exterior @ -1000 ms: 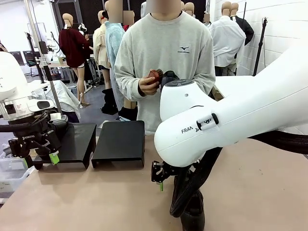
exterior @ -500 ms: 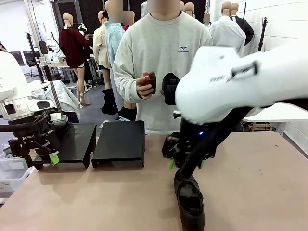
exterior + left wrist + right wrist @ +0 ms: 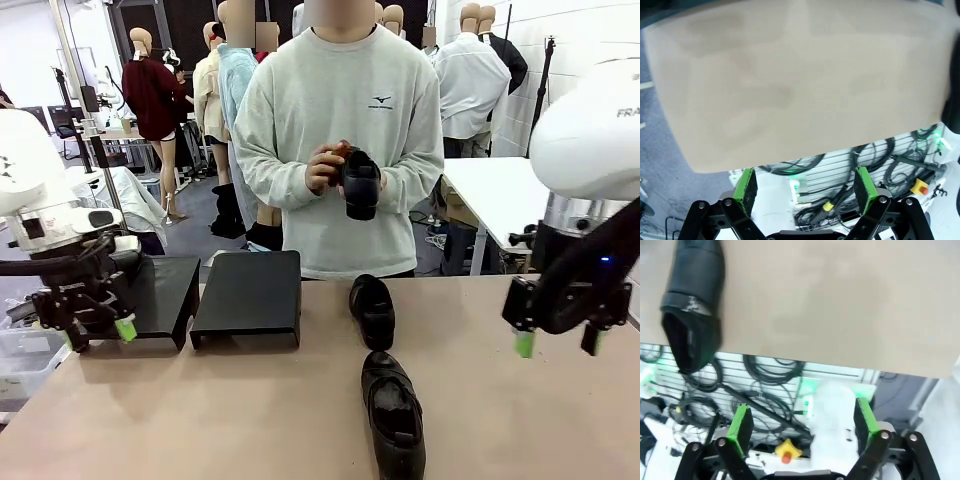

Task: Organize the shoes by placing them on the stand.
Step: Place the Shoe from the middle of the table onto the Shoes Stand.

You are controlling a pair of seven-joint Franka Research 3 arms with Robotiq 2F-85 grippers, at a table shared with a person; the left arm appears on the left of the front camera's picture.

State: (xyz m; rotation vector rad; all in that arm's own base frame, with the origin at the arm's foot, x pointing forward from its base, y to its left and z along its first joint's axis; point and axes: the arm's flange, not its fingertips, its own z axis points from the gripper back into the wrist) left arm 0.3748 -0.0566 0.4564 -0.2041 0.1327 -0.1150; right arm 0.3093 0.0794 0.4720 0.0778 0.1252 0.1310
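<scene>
With only the right stand at centre-left bare, two shoes (image 3: 372,308) lying mid-counter (image 3: 250,410) and a third shoe (image 3: 359,183) in the person's hands (image 3: 322,168), the left fingers (image 3: 125,328) and right fingers (image 3: 524,343) gape wide and empty, so the next move probably calls for closing on the nearer shoe (image 3: 393,410).

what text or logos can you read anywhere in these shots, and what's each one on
"FRA": on the right arm, on its white casing, cut off at the picture's edge.
Chest logo on the person's grey sweatshirt: lettering too small to read.
Left wrist and right wrist views: no readable print.
</scene>
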